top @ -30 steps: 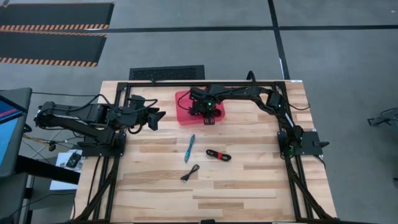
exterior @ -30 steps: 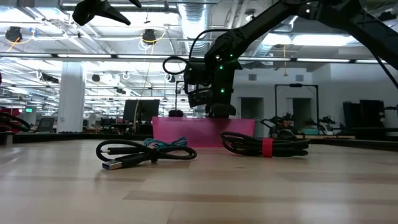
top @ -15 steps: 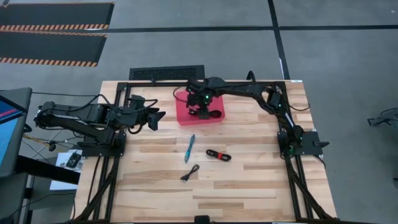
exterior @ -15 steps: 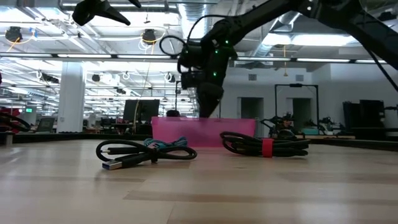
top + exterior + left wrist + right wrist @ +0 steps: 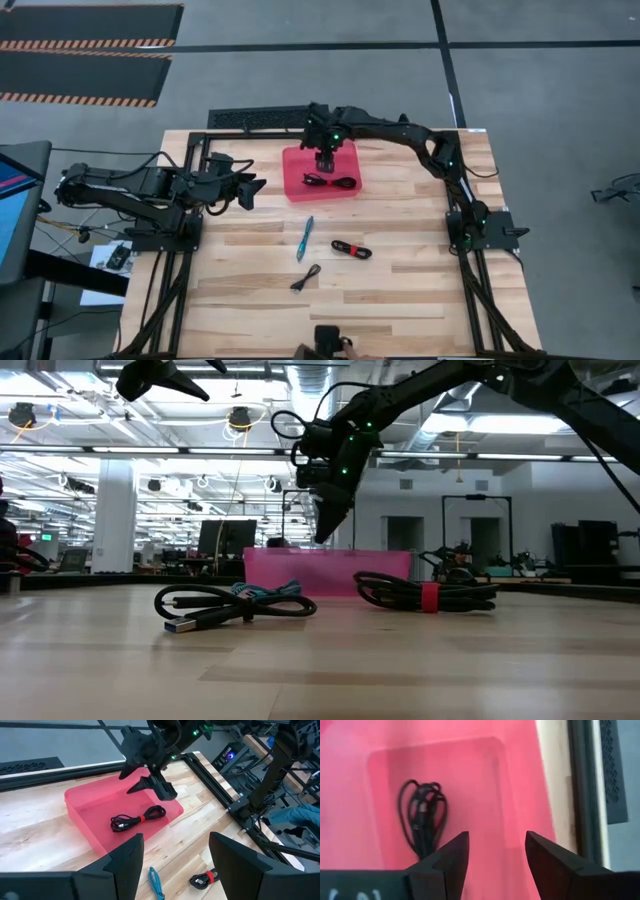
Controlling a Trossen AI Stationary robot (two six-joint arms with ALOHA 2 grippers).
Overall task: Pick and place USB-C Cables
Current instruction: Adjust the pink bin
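Observation:
The translucent red tray (image 5: 295, 160) stands near the table's far edge, and one black USB-C cable (image 5: 328, 182) lies coiled on its floor (image 5: 422, 817). My right gripper (image 5: 322, 160) hangs open above the tray's far part, clear of the cable (image 5: 137, 818). On the bare wood nearer me lie the light blue cable (image 5: 305, 238), the red-and-black cable (image 5: 351, 249) and the second black cable (image 5: 306, 278). My left gripper (image 5: 252, 190) waits open to the left of the tray, above the table.
The black frame rails (image 5: 460, 180) run along the table's far, left and right sides. A small dark object (image 5: 328, 341) shows at the table's near edge. Bare wood (image 5: 400, 300) lies around the three loose cables.
My right gripper has risen out of the tray and moved toward the table's far edge. The black cable that was under it now lies in full view on the tray floor.

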